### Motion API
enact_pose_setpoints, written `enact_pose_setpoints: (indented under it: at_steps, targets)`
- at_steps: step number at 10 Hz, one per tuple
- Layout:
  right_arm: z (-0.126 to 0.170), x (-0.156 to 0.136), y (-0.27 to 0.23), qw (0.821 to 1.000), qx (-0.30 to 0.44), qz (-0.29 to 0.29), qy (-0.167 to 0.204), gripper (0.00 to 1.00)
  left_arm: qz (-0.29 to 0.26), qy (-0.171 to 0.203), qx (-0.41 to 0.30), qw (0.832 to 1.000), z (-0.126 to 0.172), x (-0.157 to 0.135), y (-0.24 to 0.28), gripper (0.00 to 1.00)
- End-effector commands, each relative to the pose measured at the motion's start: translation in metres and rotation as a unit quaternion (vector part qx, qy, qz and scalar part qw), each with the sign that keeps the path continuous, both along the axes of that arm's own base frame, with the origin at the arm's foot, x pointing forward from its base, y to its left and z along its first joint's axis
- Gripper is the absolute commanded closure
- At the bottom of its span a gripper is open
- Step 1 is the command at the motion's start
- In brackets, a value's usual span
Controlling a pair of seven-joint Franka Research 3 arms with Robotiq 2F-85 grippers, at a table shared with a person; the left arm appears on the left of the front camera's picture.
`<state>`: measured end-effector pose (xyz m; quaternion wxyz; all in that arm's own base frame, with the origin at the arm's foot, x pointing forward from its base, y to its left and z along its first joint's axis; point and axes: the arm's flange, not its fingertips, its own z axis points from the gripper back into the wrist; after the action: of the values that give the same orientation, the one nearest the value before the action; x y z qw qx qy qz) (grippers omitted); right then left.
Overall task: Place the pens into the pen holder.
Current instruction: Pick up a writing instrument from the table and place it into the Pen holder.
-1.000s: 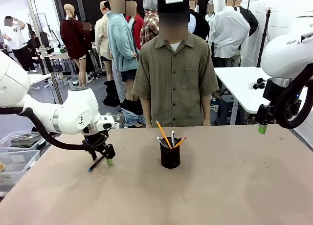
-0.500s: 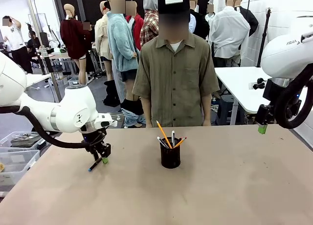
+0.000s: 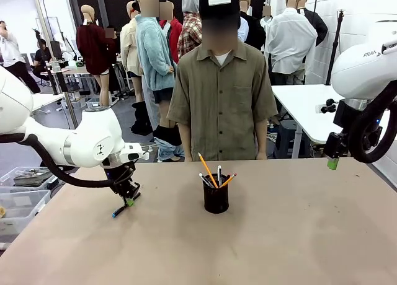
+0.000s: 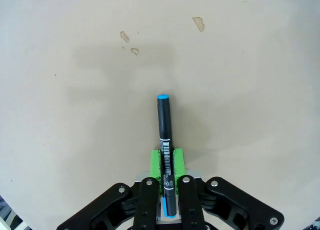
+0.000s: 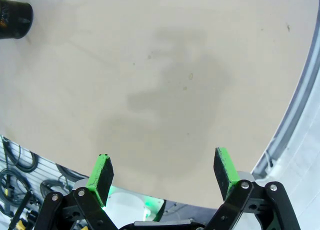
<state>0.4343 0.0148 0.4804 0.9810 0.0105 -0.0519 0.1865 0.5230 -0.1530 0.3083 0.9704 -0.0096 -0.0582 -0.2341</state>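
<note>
While left gripper (image 4: 167, 177) clamps pen (image 4: 165, 140) – lower end visible – right gripper (image 5: 165, 172) gapes.

The black pen (image 4: 165, 155) runs down between the green pads (image 4: 178, 161) of the left gripper (image 4: 167, 162); the pads cover its sides along that stretch, and the print on its barrel is too small to read. In the front view that gripper's fingertips (image 3: 129, 201) hide part of the pen (image 3: 118, 211).

Beyond the fingers of the right gripper (image 5: 165, 172), far up at the left, the pen holder (image 5: 14, 12) is cut off by the picture's edge, its contents out of frame. In the front view the right gripper (image 3: 333, 163) shows 1 green pad; the rest is too small to tell.

The pens (image 3: 213, 173) in the pen holder (image 3: 216, 198) have their lower halves hidden by its wall.
</note>
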Motion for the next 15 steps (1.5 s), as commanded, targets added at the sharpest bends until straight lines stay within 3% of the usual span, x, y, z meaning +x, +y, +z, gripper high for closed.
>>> enact_pose_setpoints:
  at_steps: [1,4,5,9,12,13,14,15]
  targets:
    - [0.002,0.000,0.000,1.000,-0.004,-0.002,0.005,0.00,-0.036,0.000,-0.030,0.999,0.000,-0.019,0.004,1.00]
    - [0.002,0.000,0.000,1.000,-0.004,-0.002,0.005,0.00,-0.086,-0.047,-0.096,0.990,0.023,-0.041,0.009,1.00]
    - [0.002,0.000,0.000,1.000,-0.004,-0.002,0.005,0.00,-0.132,-0.083,-0.143,0.977,0.034,-0.051,0.009,1.00]
    - [0.002,0.000,0.000,1.000,-0.004,-0.002,0.005,0.00,-0.246,-0.182,-0.289,0.907,0.055,-0.063,0.006,1.00]
    - [0.002,0.000,0.000,1.000,-0.004,-0.002,0.005,0.00,-0.322,-0.231,-0.390,0.831,0.062,-0.061,-0.009,1.00]
    - [0.002,0.000,0.000,1.000,-0.004,-0.002,0.005,0.00,-0.321,-0.245,-0.406,0.820,0.064,-0.060,-0.018,1.00]
    - [0.002,0.000,0.000,1.000,-0.004,-0.002,0.005,0.00,-0.302,-0.231,-0.388,0.840,0.062,-0.059,-0.023,1.00]
    - [0.002,0.000,0.000,1.000,-0.004,-0.002,0.005,0.00,-0.317,-0.247,-0.377,0.835,0.079,-0.063,-0.018,1.00]
